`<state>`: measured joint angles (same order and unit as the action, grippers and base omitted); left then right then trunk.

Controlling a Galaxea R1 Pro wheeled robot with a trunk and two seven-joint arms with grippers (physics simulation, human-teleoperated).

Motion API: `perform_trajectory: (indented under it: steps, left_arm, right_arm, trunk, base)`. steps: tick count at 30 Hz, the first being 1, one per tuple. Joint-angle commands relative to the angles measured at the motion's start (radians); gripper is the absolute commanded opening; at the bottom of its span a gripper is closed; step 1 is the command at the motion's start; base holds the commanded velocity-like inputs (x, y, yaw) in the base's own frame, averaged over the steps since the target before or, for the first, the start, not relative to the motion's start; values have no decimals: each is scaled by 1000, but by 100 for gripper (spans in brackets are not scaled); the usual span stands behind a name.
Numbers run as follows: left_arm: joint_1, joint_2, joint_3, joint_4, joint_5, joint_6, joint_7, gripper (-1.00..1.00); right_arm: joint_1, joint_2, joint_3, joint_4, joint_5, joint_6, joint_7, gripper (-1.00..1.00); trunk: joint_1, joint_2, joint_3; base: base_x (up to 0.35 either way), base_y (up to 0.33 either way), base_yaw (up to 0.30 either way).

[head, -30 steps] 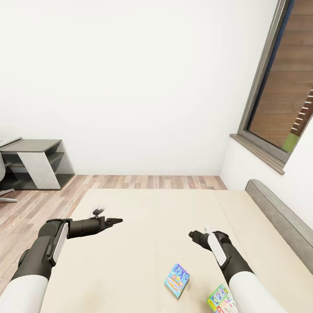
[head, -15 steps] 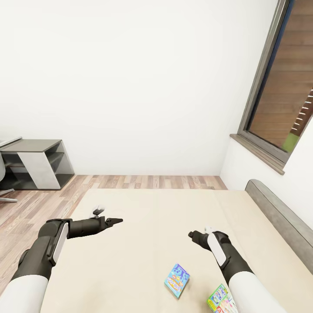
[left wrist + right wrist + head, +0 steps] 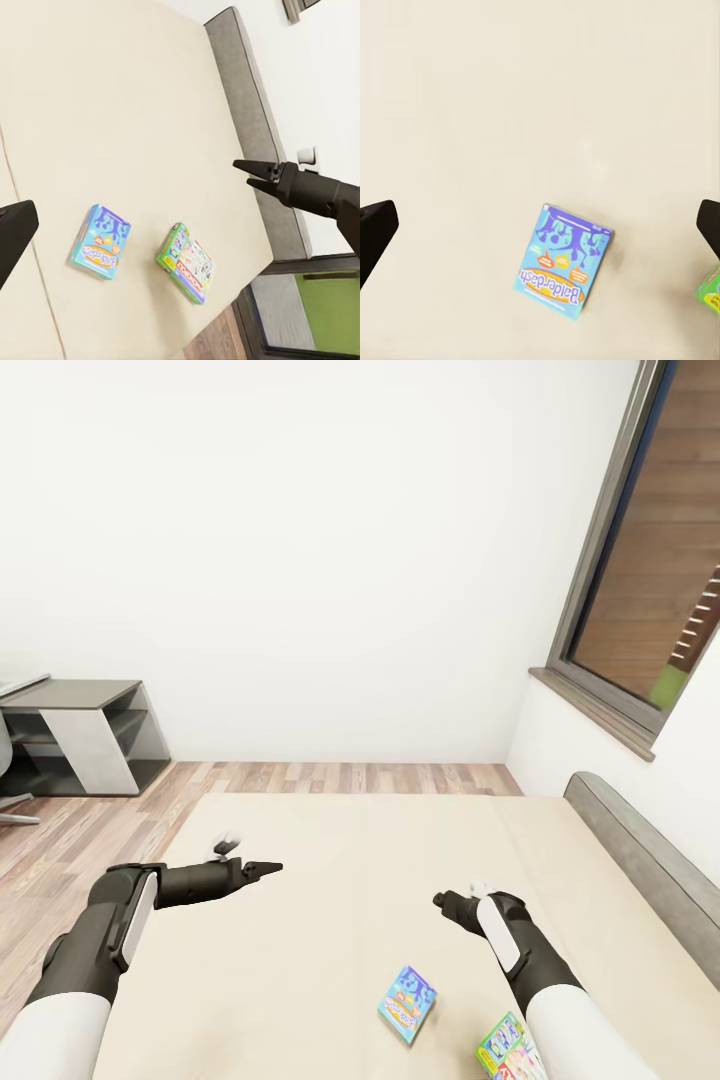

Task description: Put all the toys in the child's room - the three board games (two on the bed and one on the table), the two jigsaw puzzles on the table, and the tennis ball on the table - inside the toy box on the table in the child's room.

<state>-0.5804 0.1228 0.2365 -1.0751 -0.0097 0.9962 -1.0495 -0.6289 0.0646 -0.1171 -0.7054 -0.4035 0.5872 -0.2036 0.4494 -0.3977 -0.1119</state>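
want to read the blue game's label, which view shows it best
The right wrist view: the blue game lies whole and large on the bed, its "Balderdash" title legible. The left wrist view shows it whole but smaller, beside the green game. The head view shows it small and slanted.

Blue printed cardboard game box flat on wide beige-mattress bed; green-edged printed game box just right of it, apart. Grey padded headboard along bed's right side. Low dark-grey-topped cabinet far left, on wood-plank floor.
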Motion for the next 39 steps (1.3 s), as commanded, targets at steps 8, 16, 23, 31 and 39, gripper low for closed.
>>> perform_trajectory:
  steps: [8,16,23,31,39]
  left_arm:
    - [-1,0,1,0,-1,7,-4,100]
    - [-1,0,1,0,-1,7,-6,100]
    - [-1,0,1,0,-1,7,-6,100]
    - [-1,0,1,0,-1,6,-6,100]
    - [-1,0,1,0,-1,6,-6,100]
  right_arm:
    - [-2,1,-3,-2,-11,3,-8,100]
    - [-1,1,-3,-1,-11,3,-8,100]
    - [-2,1,-3,0,-11,3,-9,100]
    - [-2,1,-3,1,-11,3,-9,100]
    - [-2,1,-3,1,-11,3,-9,100]
  trunk:
    - [1,-2,-14]
    - [1,-2,-27]
    - [1,-2,-39]
    - [1,-2,-52]
    - [1,-2,-65]
  base:
    - [0,0,0]
    - [0,0,0]
    - [0,0,0]
    - [0,0,0]
    - [0,0,0]
